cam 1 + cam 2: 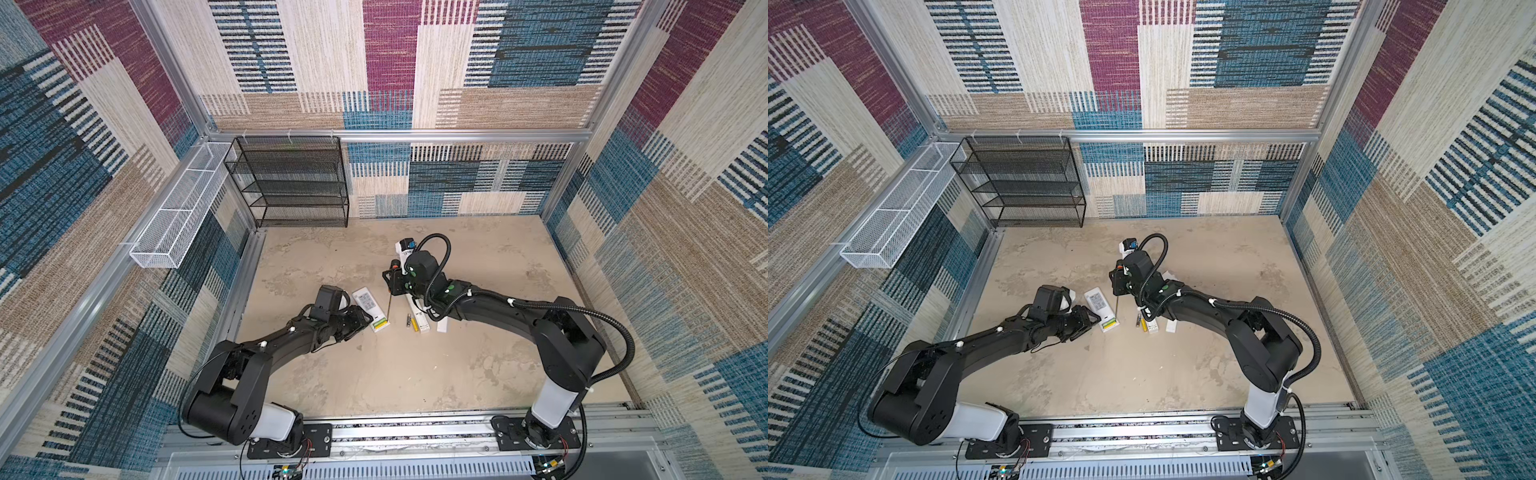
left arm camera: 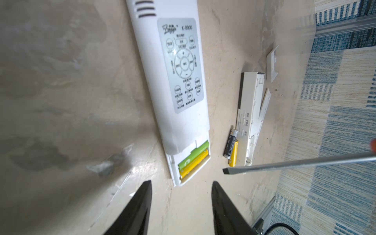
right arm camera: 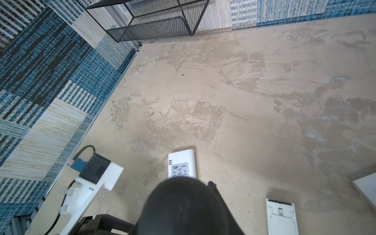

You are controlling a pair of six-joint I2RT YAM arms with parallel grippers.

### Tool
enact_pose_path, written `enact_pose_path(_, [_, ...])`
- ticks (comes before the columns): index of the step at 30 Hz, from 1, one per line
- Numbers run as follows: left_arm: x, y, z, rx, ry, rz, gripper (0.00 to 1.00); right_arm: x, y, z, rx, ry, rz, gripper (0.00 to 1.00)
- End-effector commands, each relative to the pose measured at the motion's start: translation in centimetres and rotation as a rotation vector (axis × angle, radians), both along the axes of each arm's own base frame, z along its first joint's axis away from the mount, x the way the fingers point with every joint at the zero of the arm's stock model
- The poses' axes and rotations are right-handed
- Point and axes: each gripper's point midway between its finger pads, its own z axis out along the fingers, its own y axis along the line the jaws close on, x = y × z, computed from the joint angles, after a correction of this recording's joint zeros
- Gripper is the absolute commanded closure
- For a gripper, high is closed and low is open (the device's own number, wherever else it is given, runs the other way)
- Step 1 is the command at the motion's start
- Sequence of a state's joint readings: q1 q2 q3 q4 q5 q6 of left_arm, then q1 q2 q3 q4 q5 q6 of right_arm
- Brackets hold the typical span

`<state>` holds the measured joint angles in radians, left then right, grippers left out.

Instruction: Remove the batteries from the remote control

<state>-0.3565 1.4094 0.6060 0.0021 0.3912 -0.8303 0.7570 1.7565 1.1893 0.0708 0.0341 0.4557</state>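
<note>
Now | left pincer (image 2: 182, 182) low, agape at remote (image 2: 179, 71) | right pincer (image 1: 390, 279) gripping screwdriver (image 2: 284, 165)

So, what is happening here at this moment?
The left claw is open just short of the white remote, whose battery cover is off; a green battery and a yellow battery sit inside. The right claw holds a screwdriver, tip near that end. Two loose batteries lie on the table beside a slimmer remote.

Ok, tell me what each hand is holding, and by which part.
Right hand holds the screwdriver by its handle; left hand is open, holding nothing.
</note>
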Motion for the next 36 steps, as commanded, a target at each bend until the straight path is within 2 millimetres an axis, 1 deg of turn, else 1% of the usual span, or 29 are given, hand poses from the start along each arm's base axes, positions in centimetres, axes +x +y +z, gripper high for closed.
enact_pose_path(1, [0.0, 0.9, 1.1, 0.077, -0.068, -0.030, 0.52, 0.2, 0.0, 1.6, 0.055, -0.006, -0.002, 1.00])
enact_pose_path(4, [0.7, 0.7, 4.1, 0.096, -0.202, -0.084, 0.54, 0.2, -0.2, 2.0, 0.073, 0.012, -0.001, 1.00])
enact_pose_path(6, [1.0, 0.4, 6.2, 0.118, -0.302, -0.137, 0.55, 0.1, -0.2, 2.6, 0.082, 0.015, 0.003, 1.00])
enact_pose_path(8, [1.3, -0.2, 8.3, 0.150, -0.408, -0.199, 0.55, 0.0, -0.4, 3.4, 0.097, 0.014, 0.002, 1.00])
enact_pose_path(11, [1.4, -1.2, 10.9, 0.206, -0.549, -0.286, 0.55, -0.2, -0.7, 4.2, 0.132, 0.031, 0.005, 1.00])
enact_pose_path(14, [1.0, -2.6, 12.9, 0.265, -0.706, -0.388, 0.53, -0.3, -0.8, 5.2, 0.178, 0.050, 0.010, 1.00])
enact_pose_path(17, [0.4, -4.0, 14.1, 0.279, -0.810, -0.451, 0.52, -0.5, -0.9, 5.8, 0.203, 0.063, 0.017, 1.00])
enact_pose_path(20, [0.1, -5.2, 14.8, 0.239, -0.852, -0.479, 0.52, -0.7, -1.0, 6.5, 0.218, 0.065, 0.018, 1.00])
enact_pose_path(22, [-0.1, -5.9, 14.9, 0.217, -0.862, -0.497, 0.52, -0.8, -1.1, 6.9, 0.229, 0.066, 0.016, 1.00])
enact_pose_path(25, [-0.3, -6.5, 14.5, 0.197, -0.859, -0.512, 0.52, -1.0, -1.1, 7.1, 0.242, 0.070, 0.017, 1.00])
enact_pose_path(31, [-0.4, -7.0, 13.3, 0.172, -0.845, -0.531, 0.52, -1.5, -1.2, 8.1, 0.261, 0.068, 0.029, 1.00])
enact_pose_path(36, [-1.2, -7.7, 13.2, 0.124, -0.869, -0.577, 0.54, -2.3, -1.5, 8.6, 0.265, 0.055, 0.054, 1.00])
